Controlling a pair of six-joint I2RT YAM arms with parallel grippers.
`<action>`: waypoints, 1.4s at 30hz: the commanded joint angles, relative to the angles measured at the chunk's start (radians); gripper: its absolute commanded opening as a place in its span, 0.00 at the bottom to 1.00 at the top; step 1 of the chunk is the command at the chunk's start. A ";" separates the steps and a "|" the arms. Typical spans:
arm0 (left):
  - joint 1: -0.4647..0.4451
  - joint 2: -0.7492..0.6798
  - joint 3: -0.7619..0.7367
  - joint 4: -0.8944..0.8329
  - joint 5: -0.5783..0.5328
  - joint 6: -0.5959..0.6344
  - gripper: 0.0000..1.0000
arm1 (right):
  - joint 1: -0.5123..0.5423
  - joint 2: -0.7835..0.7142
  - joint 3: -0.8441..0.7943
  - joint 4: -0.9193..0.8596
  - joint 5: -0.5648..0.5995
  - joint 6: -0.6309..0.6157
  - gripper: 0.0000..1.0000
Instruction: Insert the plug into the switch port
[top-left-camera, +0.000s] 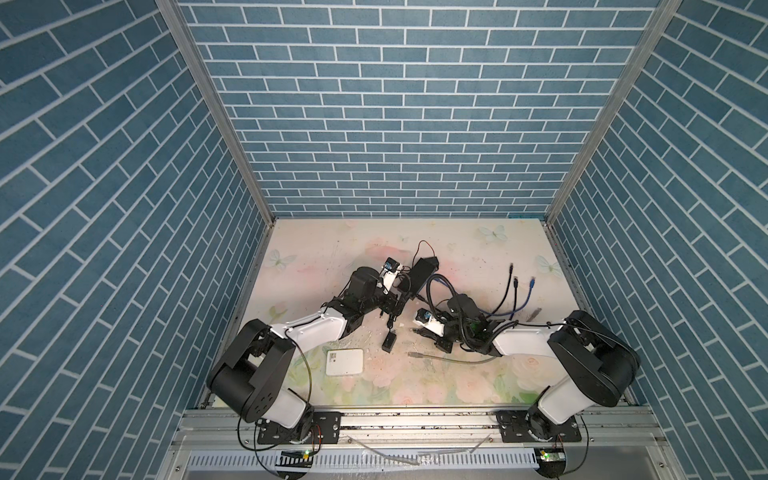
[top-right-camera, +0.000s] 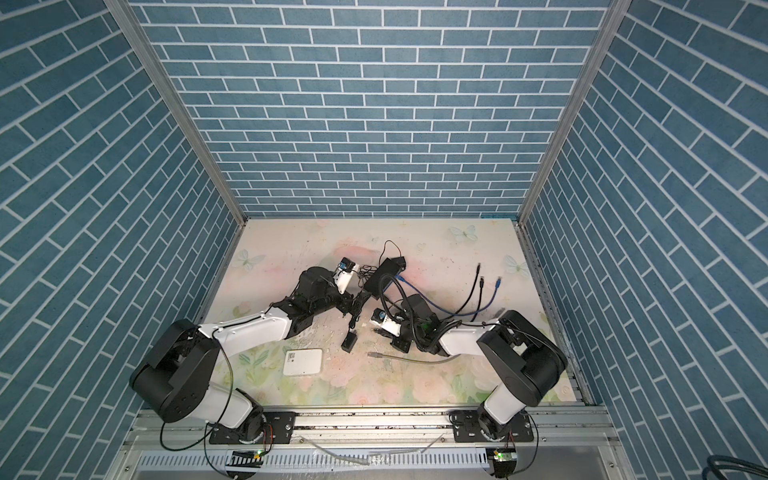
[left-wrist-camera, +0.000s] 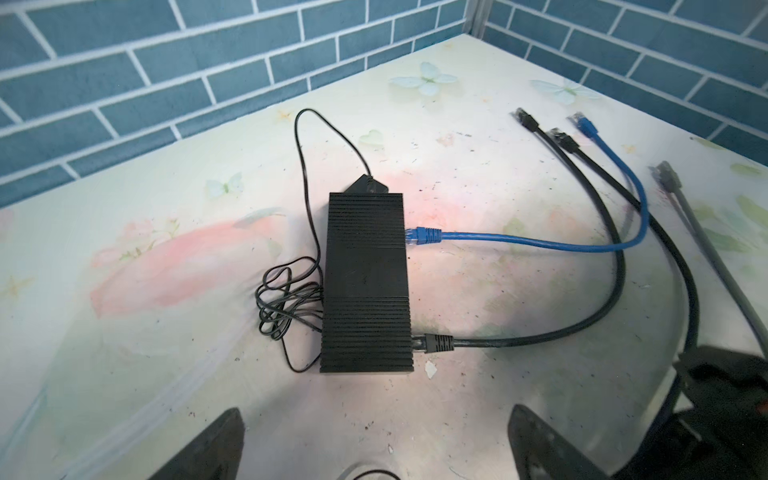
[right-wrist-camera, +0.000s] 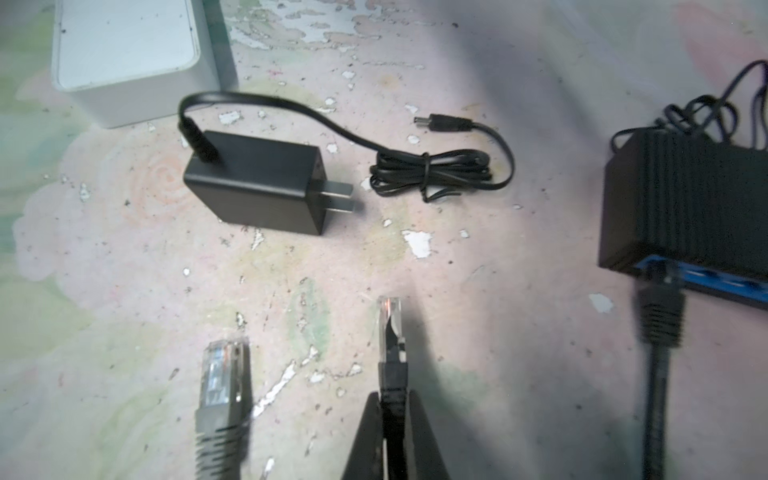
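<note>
Right end effector (right-wrist-camera: 392, 401): clamped on black plug (right-wrist-camera: 390, 328), sat on near side of switch (right-wrist-camera: 685, 199), well apart. Left end effector (left-wrist-camera: 374, 449): spread wide, empty. Risked twisting in narrow grip, or snagging seated black cable (right-wrist-camera: 660, 316), hence misaligned entry.

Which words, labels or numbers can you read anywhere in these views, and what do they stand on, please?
No text is legible.
On the white box, the sticker is too small to read.
No print is visible on the switch, the power adapter or the plug in the right hand.
</note>
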 joint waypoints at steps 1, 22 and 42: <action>0.004 -0.049 -0.049 0.111 0.065 0.157 0.99 | -0.038 -0.071 0.081 -0.152 -0.082 0.022 0.00; -0.194 -0.095 -0.027 -0.128 0.012 0.848 0.83 | -0.104 -0.107 0.248 -0.486 -0.185 0.021 0.00; -0.244 -0.027 -0.081 0.050 -0.045 0.882 0.43 | -0.124 -0.138 0.263 -0.474 -0.279 0.053 0.00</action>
